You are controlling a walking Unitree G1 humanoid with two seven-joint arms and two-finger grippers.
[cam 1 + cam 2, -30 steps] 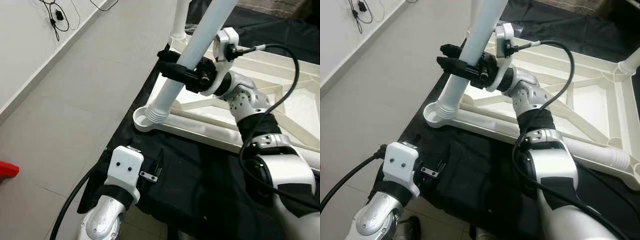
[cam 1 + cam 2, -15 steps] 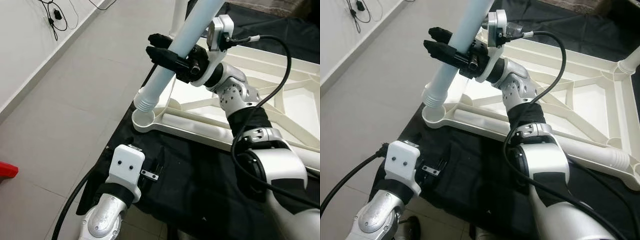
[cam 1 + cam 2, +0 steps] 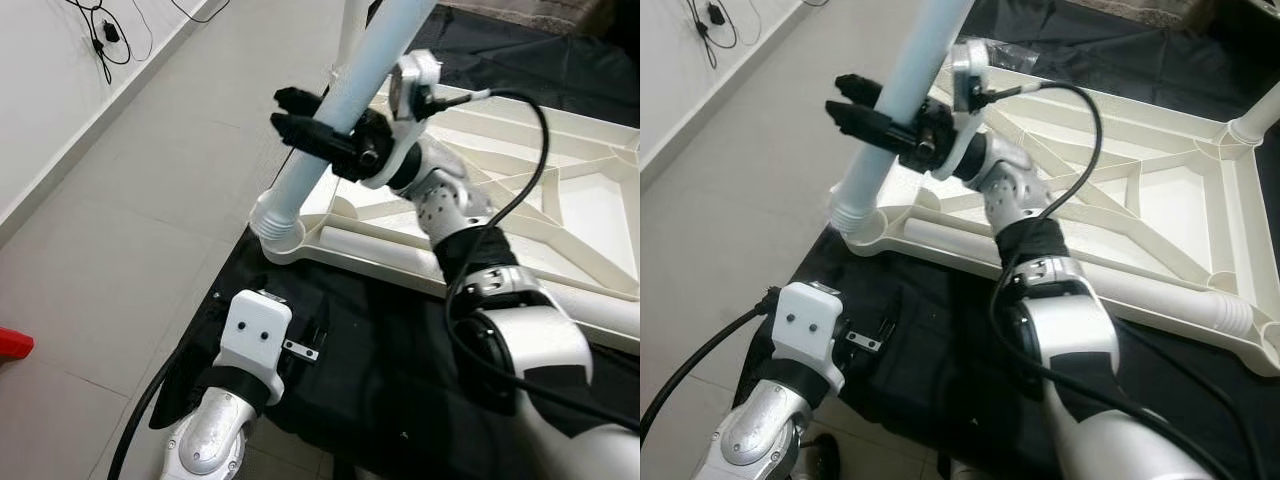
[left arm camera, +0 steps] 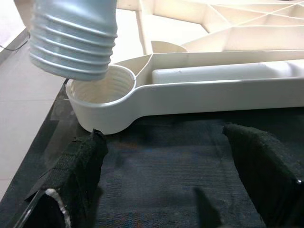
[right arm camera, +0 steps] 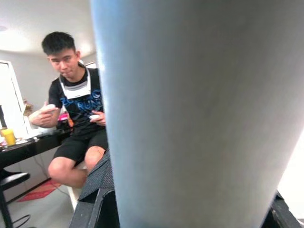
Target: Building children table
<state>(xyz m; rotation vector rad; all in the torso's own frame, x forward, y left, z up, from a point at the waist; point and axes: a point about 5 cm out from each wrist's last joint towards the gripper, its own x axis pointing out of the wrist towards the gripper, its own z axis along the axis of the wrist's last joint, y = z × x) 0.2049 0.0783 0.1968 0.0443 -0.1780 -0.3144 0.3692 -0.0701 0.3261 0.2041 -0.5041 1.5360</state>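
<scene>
The right gripper (image 3: 318,138), clamped on the long pale-blue plastic table leg (image 3: 340,100), had swung its threaded end toward nine o'clock, over the cream round corner socket (image 4: 102,92) (unseated, so threading remained).

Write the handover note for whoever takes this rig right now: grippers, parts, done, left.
Right gripper: shut on the white table leg, holding it tilted.
Left gripper: open, idle over the black cloth near the corner socket.
Tabletop frame: upside down on the cloth. One leg stands in each far corner; another lies along the near edge.
Done: threaded end brought just above the socket.
Left: seat it, screw it in.
</scene>
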